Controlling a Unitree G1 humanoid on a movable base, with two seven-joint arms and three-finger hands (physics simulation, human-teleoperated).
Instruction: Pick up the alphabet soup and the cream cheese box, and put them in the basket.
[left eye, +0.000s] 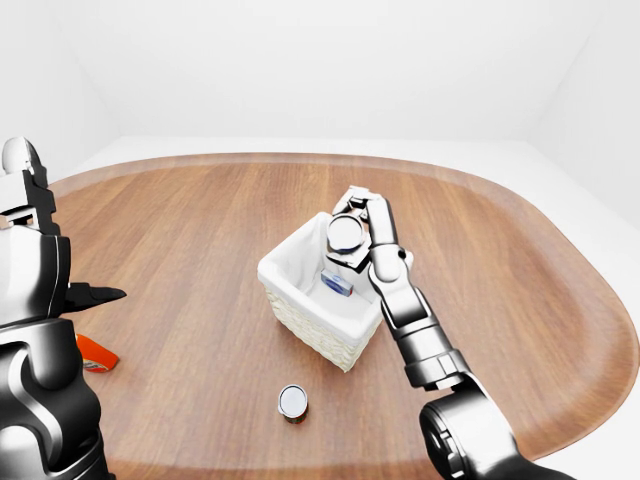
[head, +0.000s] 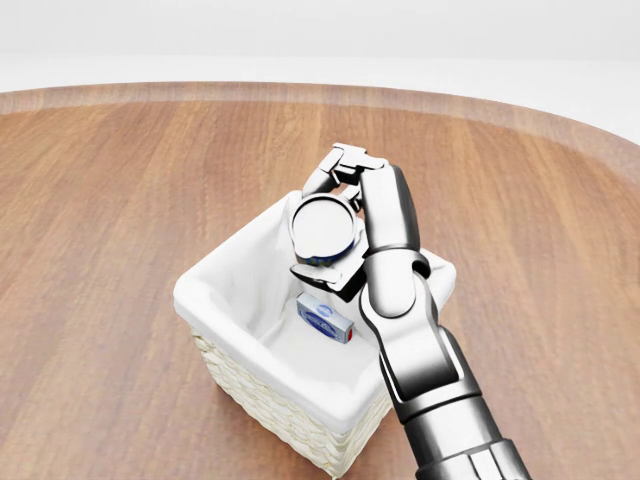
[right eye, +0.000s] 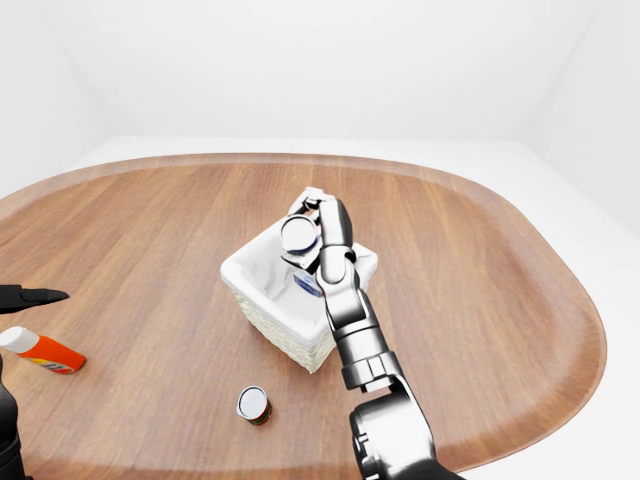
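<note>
My right hand (head: 335, 215) grips the alphabet soup (head: 323, 230) over the basket (head: 225, 275), where the cream cheese box (head: 325, 318) lies; left fingers (left eye: 95, 295) unclear.

A small can (right eye: 254, 405) with a pale lid stands upright on the wooden table (right eye: 480, 300), near its bottom edge in the right-eye view. An orange bottle (right eye: 40, 350) with a white cap lies near the table's left edge, well apart from the can.

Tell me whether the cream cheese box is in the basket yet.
In. The cream cheese box lies on the white lining inside the basket, below the can held in the right hand.
</note>
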